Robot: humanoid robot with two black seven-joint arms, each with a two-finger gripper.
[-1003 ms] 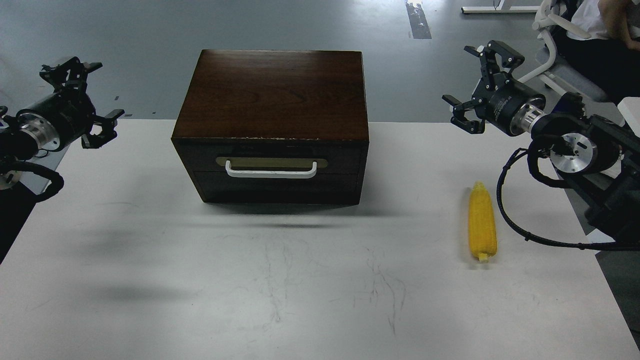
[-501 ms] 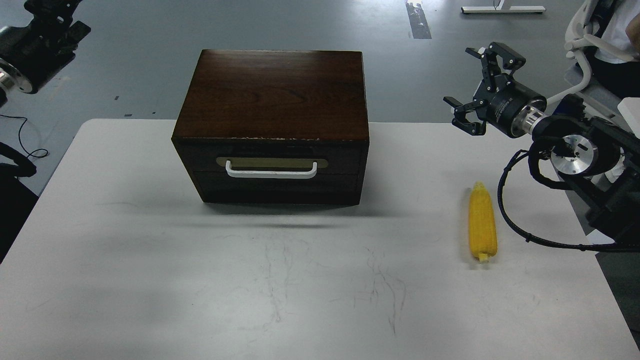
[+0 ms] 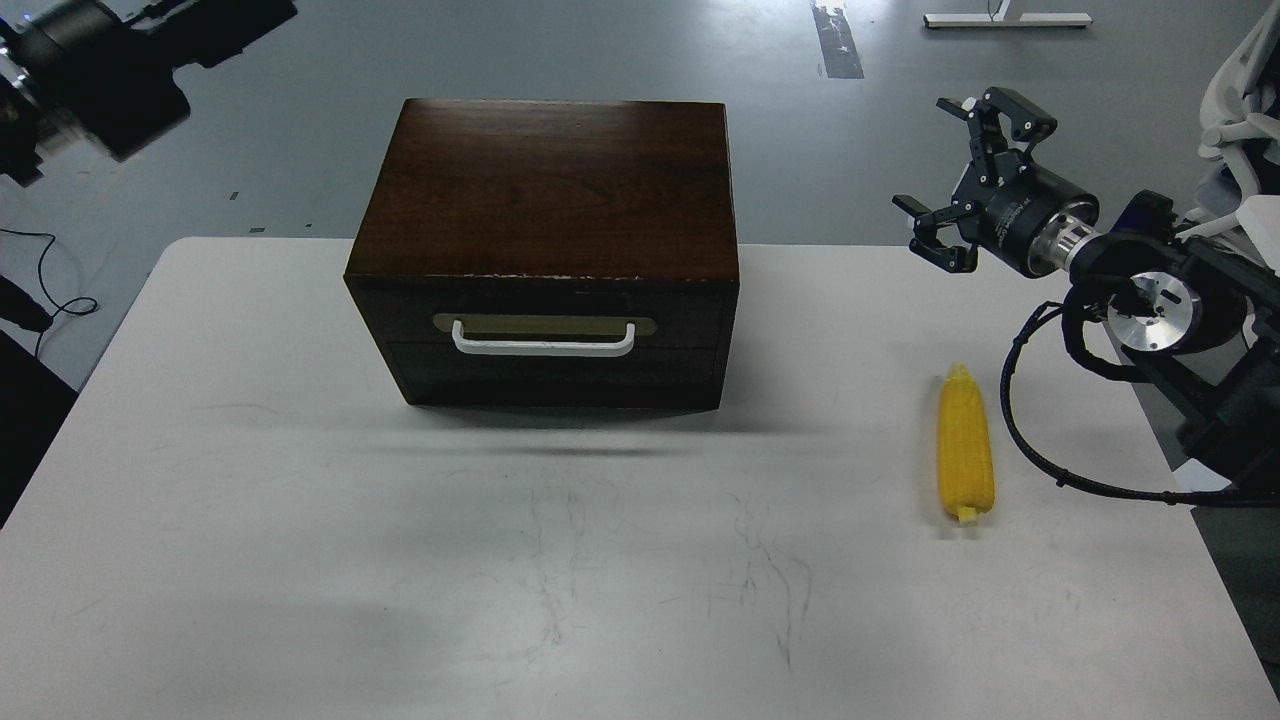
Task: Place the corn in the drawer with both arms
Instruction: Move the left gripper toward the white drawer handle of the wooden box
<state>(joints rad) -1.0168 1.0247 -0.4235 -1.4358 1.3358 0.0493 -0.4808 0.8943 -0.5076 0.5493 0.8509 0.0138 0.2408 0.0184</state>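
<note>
The yellow corn lies lengthwise on the white table at the right, tip pointing away from me. The dark brown box stands at the table's back centre. Its drawer is shut, with a brass plate and a white bar handle. My right gripper is open and empty, in the air behind and above the corn, to the right of the box. My left arm is a dark blur at the top left corner, high and far from the box. Its fingers cannot be told apart.
Grey floor lies behind the table. A white chair stands at the far right behind my right arm. A black cable lies on the floor at the left. My right arm's cable loop hangs close beside the corn.
My left arm has risen from the table's left edge to the top left corner. My right gripper has drifted slightly to the right. The seated person at the top right is gone from view.
</note>
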